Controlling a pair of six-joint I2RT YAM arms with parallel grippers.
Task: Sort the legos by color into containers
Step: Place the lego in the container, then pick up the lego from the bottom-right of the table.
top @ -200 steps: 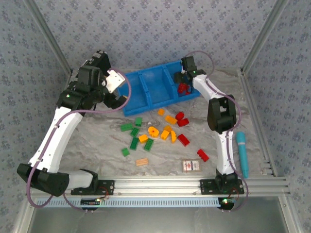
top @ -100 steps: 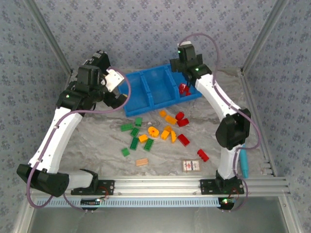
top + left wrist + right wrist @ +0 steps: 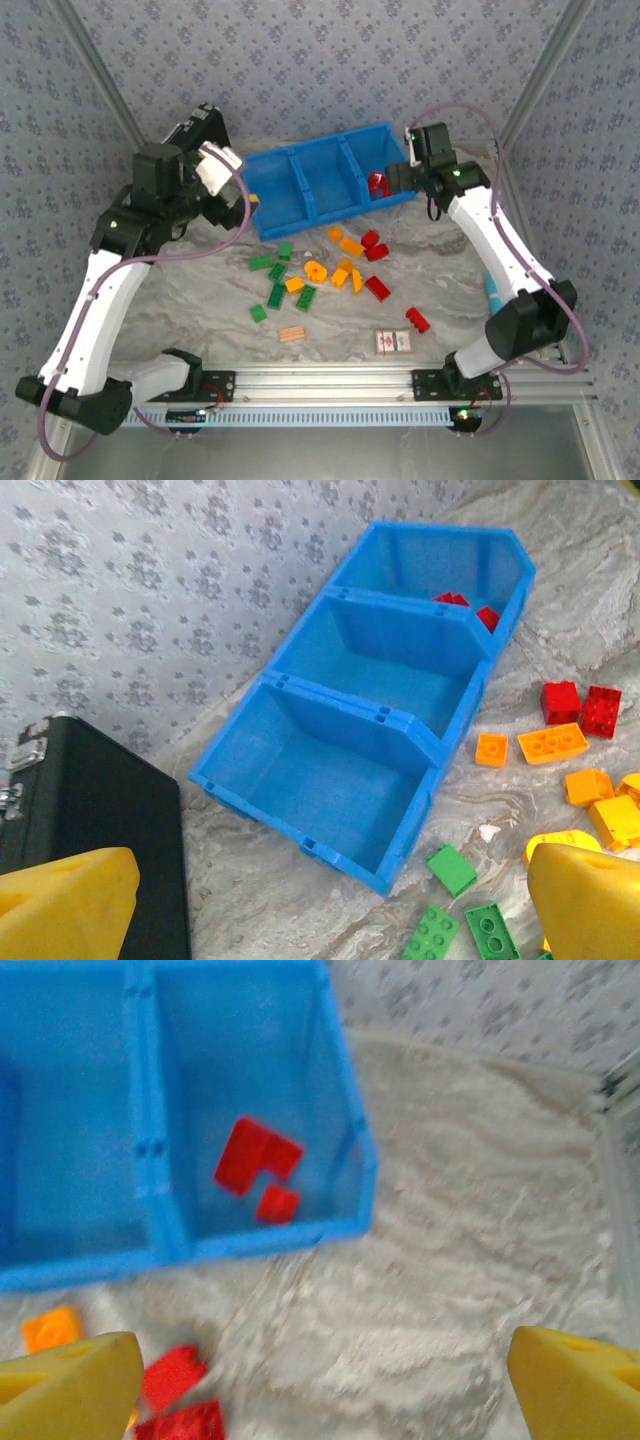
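Observation:
The blue three-bin tray stands at the back of the table. Its right bin holds a few red bricks, which the right wrist view shows as red bricks in the tray. Loose green bricks, orange-yellow bricks and red bricks lie in front of it. My left gripper hovers open over the table near the tray's left bin, nothing between its fingers. My right gripper is open and empty, just right of the tray's right end.
A black hard case sits left of the tray. A tan ridged piece and a white card lie near the front edge. A teal object lies at the right, partly behind the right arm. Walls close in behind.
My right gripper has pulled out of the right bin and swung to the right, with the arm's elbow moving out right. The left arm has shifted slightly left and up.

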